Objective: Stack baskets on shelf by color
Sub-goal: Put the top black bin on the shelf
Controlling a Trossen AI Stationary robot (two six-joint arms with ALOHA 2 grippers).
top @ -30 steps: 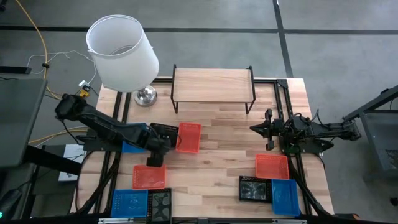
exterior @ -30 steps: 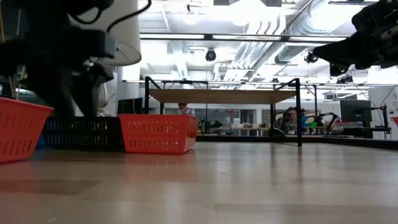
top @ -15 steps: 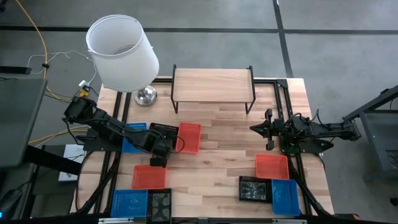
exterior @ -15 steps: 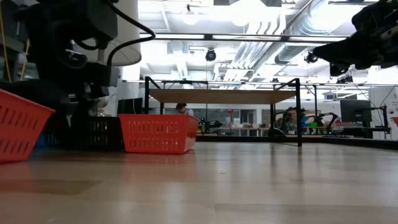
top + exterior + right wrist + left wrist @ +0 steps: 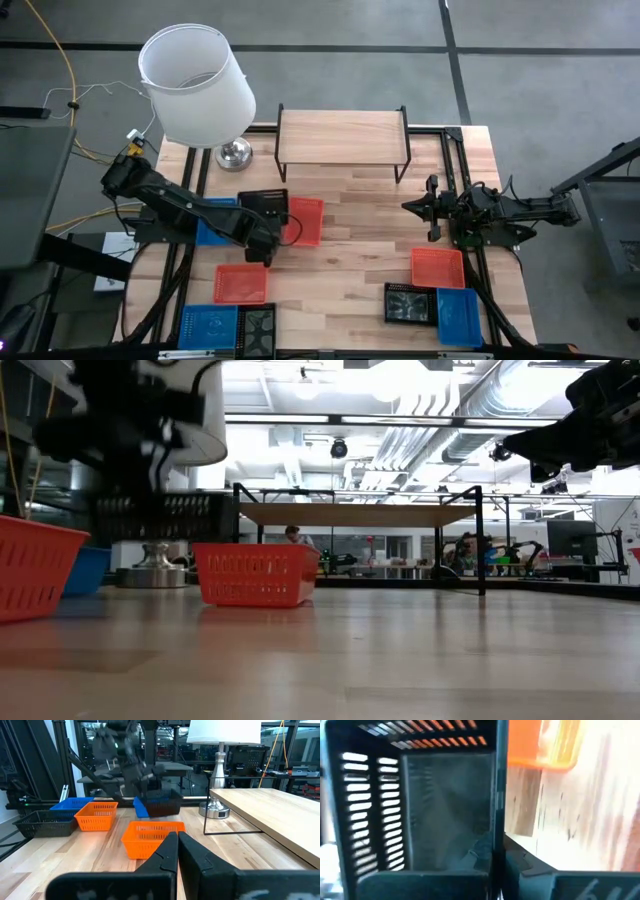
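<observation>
- Here, left gripper [image 5: 268, 240] is clamped on the black basket's [image 5: 264, 204] wall, holding it clear of the table [image 5: 360, 260], left of centre; in the low view it hangs above the boards.
- Shelf [image 5: 342, 132] lies toward the back edge, top bare; basket's long axis runs about parallel to it; red-orange basket [image 5: 304, 221] just beside.
- Right gripper [image 5: 432, 208] waits near the right edge, fingers together, well apart from the baskets.

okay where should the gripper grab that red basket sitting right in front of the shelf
By one long rim wall of the red basket, coming straight down from above: it sits upright with its open top up, so one finger can go inside, one outside. The left gripper beside it is holding a black basket.
</observation>
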